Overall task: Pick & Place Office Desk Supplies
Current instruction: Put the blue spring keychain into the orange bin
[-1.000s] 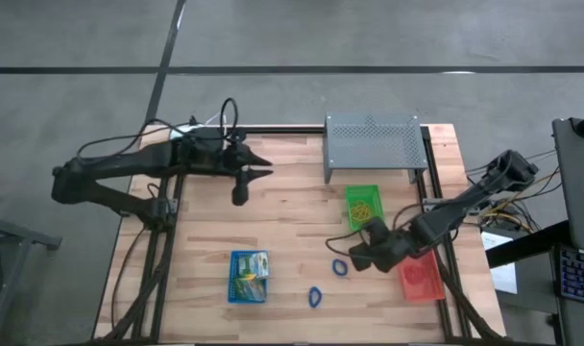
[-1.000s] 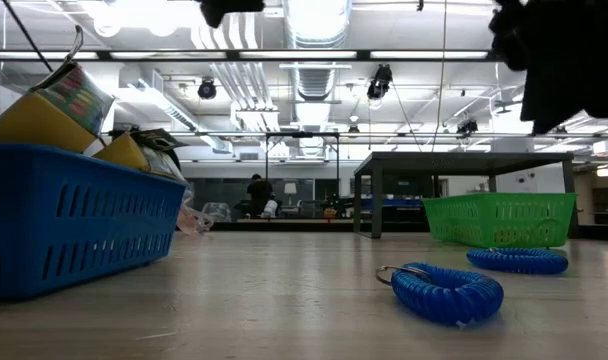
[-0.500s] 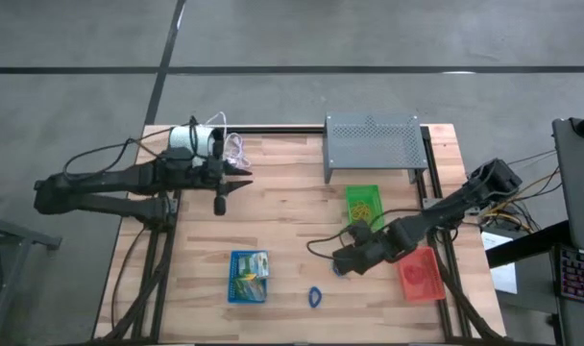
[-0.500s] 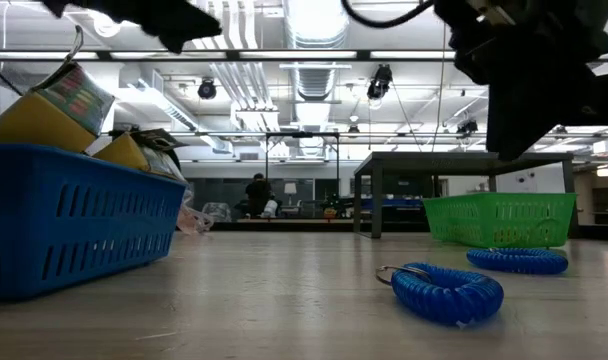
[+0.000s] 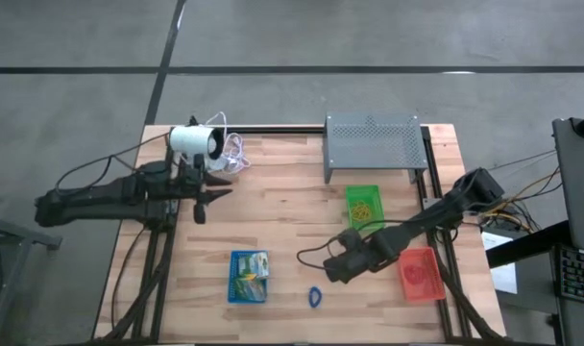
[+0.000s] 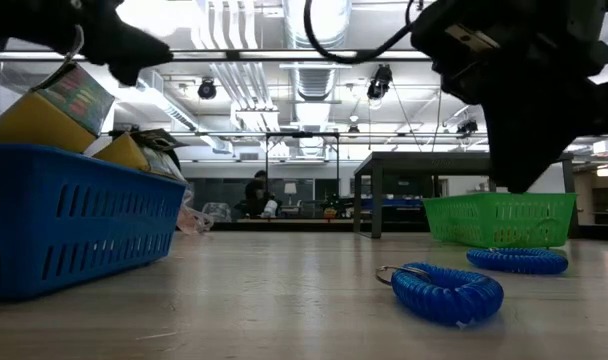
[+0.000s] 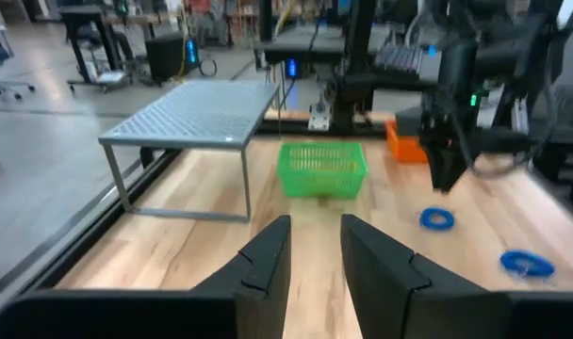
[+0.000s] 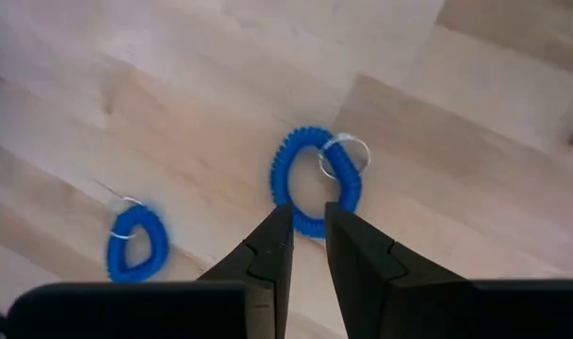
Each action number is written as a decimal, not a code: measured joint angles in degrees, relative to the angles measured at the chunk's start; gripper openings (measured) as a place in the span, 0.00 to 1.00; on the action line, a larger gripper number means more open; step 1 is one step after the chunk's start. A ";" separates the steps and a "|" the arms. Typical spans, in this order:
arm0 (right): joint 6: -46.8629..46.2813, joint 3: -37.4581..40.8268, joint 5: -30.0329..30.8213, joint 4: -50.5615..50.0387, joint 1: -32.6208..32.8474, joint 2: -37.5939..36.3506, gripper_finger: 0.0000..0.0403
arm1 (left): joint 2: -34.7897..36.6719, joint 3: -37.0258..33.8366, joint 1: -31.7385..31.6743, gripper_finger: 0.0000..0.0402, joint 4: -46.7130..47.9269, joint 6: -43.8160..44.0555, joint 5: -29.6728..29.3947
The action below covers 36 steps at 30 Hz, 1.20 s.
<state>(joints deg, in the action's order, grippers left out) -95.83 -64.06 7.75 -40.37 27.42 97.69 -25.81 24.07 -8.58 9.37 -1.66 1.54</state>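
Right gripper [image 8: 305, 221]: fingers stand narrow, a slim gap between them, nothing clamped. The tips hang directly over a blue coil loop [image 8: 315, 179] with a small metal ring on it; from the wrist view I cannot tell whether the tips touch the loop or sit just above it. In the high view this gripper [image 5: 336, 269] is at the middle of the table, reaching in from the right edge, and it hides that loop from above.

Second blue coil loop [image 5: 315, 297] lies flat on the wood nearer the front edge, apart from the gripper. The low view shows both loops on the table top, the near one [image 6: 441, 291] in front and the far one [image 6: 518, 260] just before the green tray [image 6: 500, 219].

Left gripper [image 7: 315, 247]: fingers narrow, a small gap, empty. It [image 5: 202, 198] hovers over the left rear part of the table, well away from the loops, beside the white cylinder [image 5: 195, 141] with its coiled cable.

Trays: green tray [image 5: 363, 206] in front of the grey perforated stand [image 5: 373, 142], with yellowish bands inside; red tray [image 5: 422, 274] at the right edge, just beside the right arm; blue tray [image 5: 248, 276] toward the front left, holding green-and-white packets.

Table [image 5: 282, 216]: pale wood planks.
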 joint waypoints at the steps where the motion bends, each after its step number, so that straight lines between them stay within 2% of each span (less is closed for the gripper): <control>1: -0.04 -0.38 -0.50 -0.49 0.00 0.59 0.16 | 1.56 -1.20 0.00 0.25 -0.86 0.64 0.00; 7: -1.84 -1.52 -2.42 -4.71 0.04 1.91 0.16 | 9.28 -7.28 0.00 0.25 -1.48 4.13 0.04; 12: -3.28 -0.93 -2.35 -4.37 0.00 1.36 0.16 | 13.06 -10.03 0.00 0.25 -2.53 4.56 0.04; 27: -3.46 1.07 -1.80 -2.50 0.00 1.94 0.16 | 13.61 -10.38 0.00 0.25 1.61 4.75 -0.02; 36: -4.72 4.36 -1.77 4.23 0.00 1.96 0.16 | 13.61 -10.38 -0.02 0.25 1.34 4.75 -0.02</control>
<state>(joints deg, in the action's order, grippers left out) -100.55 -59.70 5.99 -36.14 27.42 99.66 -12.21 13.69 -8.60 10.70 3.09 1.52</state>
